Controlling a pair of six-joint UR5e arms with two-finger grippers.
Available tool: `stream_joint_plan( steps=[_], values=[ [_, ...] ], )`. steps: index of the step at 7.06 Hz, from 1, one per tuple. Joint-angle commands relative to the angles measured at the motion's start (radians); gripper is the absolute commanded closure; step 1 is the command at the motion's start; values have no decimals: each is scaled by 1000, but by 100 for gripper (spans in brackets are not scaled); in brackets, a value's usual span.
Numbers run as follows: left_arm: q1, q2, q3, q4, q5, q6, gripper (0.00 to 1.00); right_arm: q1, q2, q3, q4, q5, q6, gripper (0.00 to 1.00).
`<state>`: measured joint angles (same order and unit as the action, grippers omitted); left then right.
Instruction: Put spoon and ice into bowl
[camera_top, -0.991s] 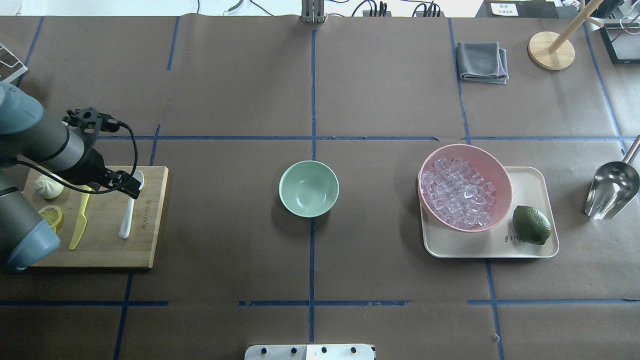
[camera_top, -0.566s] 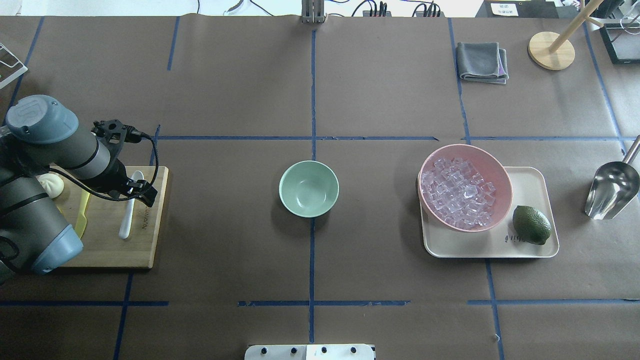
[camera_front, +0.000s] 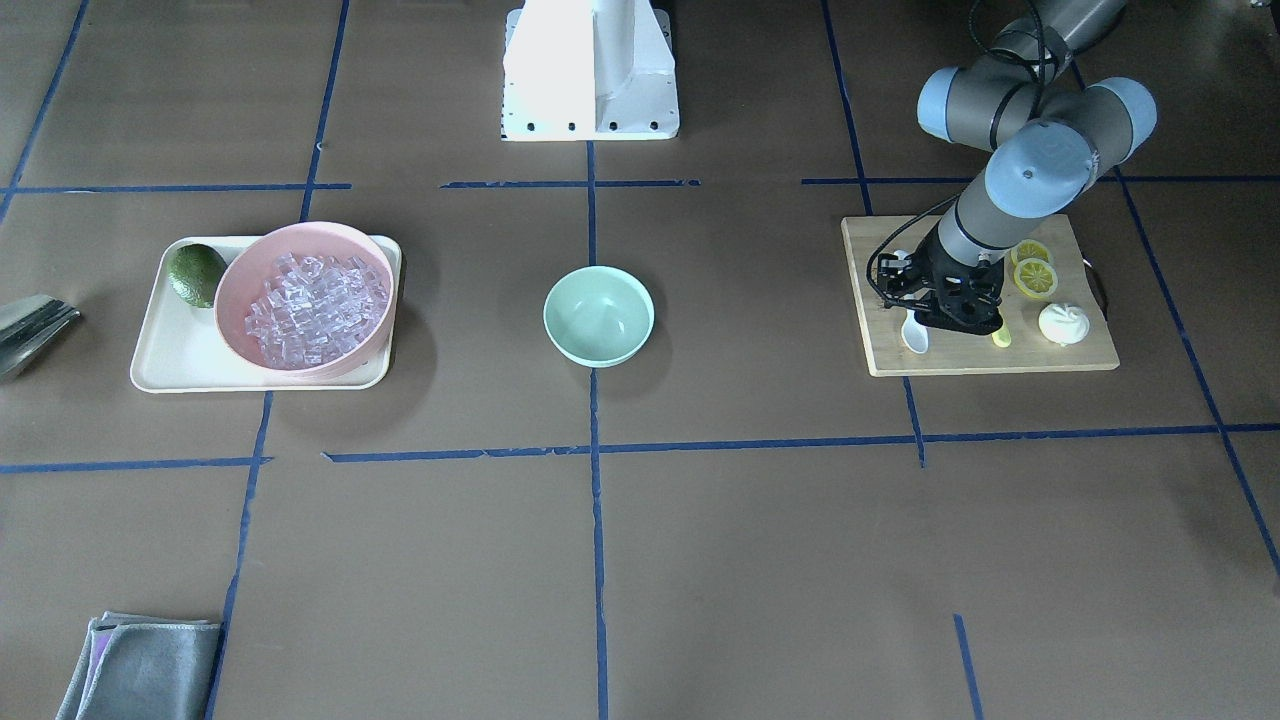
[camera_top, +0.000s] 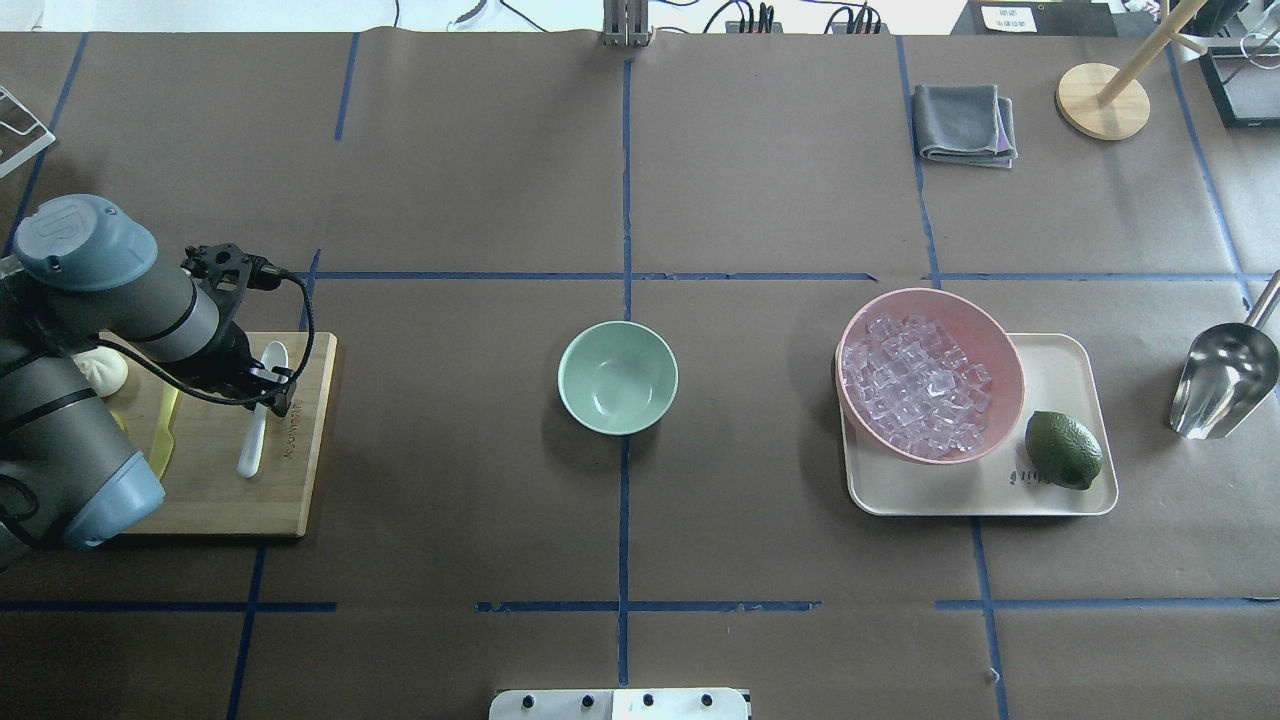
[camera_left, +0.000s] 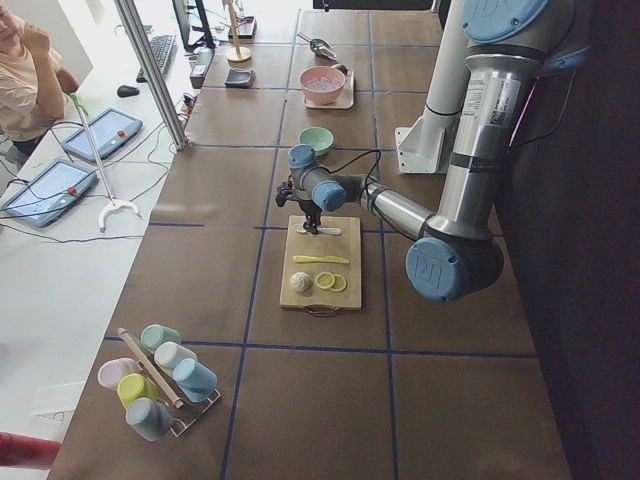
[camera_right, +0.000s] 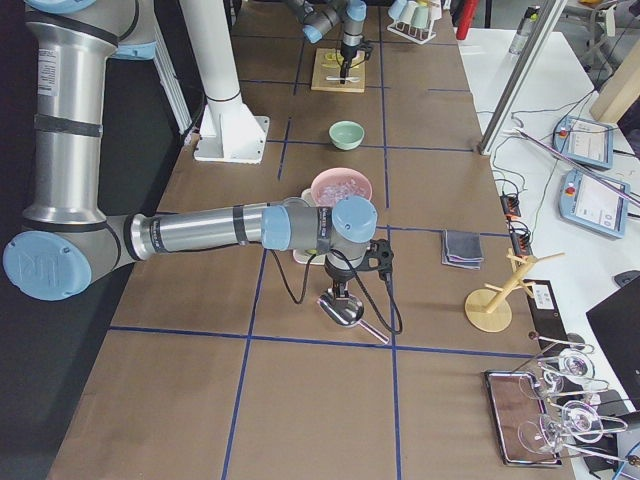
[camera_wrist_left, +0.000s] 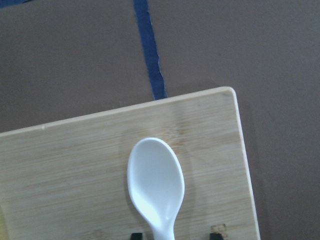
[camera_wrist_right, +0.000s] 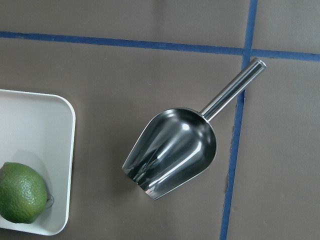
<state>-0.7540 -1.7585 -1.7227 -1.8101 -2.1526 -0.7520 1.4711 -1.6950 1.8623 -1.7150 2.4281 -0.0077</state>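
The white spoon (camera_top: 256, 425) lies on the wooden cutting board (camera_top: 300, 470) at the left; its scoop fills the left wrist view (camera_wrist_left: 156, 177). My left gripper (camera_top: 274, 386) hangs over the spoon's neck, half open and closing, with one fingertip (camera_wrist_left: 216, 232) on each side of the handle and not touching it. The mint-green bowl (camera_top: 617, 377) stands empty at the table's middle. The ice (camera_top: 915, 385) is heaped in the pink bowl (camera_top: 1000, 345) at the right. My right gripper (camera_right: 341, 292) shows only in the exterior right view, above the metal scoop (camera_wrist_right: 172, 152); I cannot tell if it is open.
A yellow plastic knife (camera_top: 163, 440), lemon slices (camera_front: 1033, 272) and a white bun (camera_front: 1062, 323) share the board. The pink bowl and a lime (camera_top: 1063, 449) sit on a cream tray (camera_top: 1060, 370). A grey cloth (camera_top: 964, 122) and a wooden stand (camera_top: 1103, 100) are at the far right.
My left arm has lowered its gripper over the spoon's neck. The spoon, bowl and ice have not moved.
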Motion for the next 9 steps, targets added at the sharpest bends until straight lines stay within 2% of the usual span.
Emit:
stream_joint_plan(
  steps=[1, 3, 4, 5, 7, 8, 9],
  values=[
    [-1, 2, -6, 0, -1, -4, 98, 0, 0, 5, 0, -1, 0, 0],
    [-4, -9, -21, 0, -4, -7, 100, 0, 0, 5, 0, -1, 0, 0],
    [-1, -50, -49, 0, -10, -95, 100, 0, 0, 6, 0, 0, 0, 0],
    [1, -152, -47, 12, -13, -204, 100, 0, 0, 8, 0, 0, -2, 0],
    [117, -329, -8, 14, -7, -446, 100, 0, 0, 6, 0, 0, -2, 0],
    [145, -451, 56, 14, -4, -543, 100, 0, 0, 6, 0, 0, -2, 0],
    [160, -564, 165, 14, -1, -575, 100, 0, 0, 6, 0, 0, -2, 0]
  ],
)
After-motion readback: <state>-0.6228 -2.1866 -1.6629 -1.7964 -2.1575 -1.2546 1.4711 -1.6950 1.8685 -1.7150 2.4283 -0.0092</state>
